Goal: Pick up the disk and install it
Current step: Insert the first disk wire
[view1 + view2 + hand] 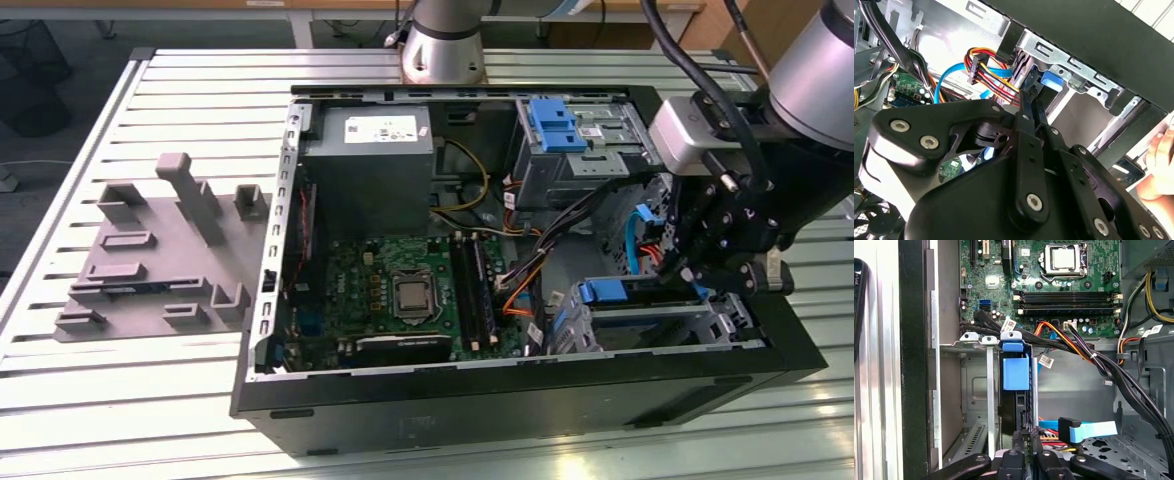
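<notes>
The disk [1016,372] stands on edge in a slot of the metal drive cage [971,340], at the case's front corner on the exterior view's right. Its blue plastic frame [607,292] shows at the cage's top, and its dark edge runs down toward my fingers. My gripper [1028,436] is directly over the cage, its fingers shut close together on the disk's edge. In the second wrist view the thin fingertips [1030,102] meet just beside the blue frame tab [1051,80]. In the exterior view the gripper [697,285] hangs at the cage's right side.
Black, orange and blue cables [1089,357] cross beside the cage. A blue flat connector [1086,431] lies near my fingers. The motherboard [400,290], grey power supply [367,150] and an upper bay with a blue bracket [554,122] fill the case. A person's hand [1160,160] is by the case wall.
</notes>
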Tool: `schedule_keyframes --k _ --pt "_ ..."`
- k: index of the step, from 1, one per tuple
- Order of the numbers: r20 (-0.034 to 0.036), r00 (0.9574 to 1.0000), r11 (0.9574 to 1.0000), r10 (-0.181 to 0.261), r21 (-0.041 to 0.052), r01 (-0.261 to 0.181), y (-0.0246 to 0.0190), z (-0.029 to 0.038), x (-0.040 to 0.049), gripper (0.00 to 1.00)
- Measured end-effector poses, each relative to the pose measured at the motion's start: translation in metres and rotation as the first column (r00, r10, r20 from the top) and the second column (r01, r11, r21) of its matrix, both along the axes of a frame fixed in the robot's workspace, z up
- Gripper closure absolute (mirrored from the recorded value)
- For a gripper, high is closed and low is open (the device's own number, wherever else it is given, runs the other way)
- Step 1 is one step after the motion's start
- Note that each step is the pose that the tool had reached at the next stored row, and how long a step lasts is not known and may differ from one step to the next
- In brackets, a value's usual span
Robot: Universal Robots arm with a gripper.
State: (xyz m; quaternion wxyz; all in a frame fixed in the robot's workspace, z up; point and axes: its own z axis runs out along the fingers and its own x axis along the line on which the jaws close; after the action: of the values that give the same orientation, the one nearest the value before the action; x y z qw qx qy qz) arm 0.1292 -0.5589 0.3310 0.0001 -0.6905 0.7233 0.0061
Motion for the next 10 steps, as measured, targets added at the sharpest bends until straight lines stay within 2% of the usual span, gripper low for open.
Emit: schedule_keyframes --k 9,10 --pt "0.0 1.0 1.0 0.0 0.0002 0.0 0.0 -0.0003 0.0 0.83" --pt "-0.0016 1.0 1.0 0.0 0.0003 0.0 0.0 0.0003 0.0003 0.76"
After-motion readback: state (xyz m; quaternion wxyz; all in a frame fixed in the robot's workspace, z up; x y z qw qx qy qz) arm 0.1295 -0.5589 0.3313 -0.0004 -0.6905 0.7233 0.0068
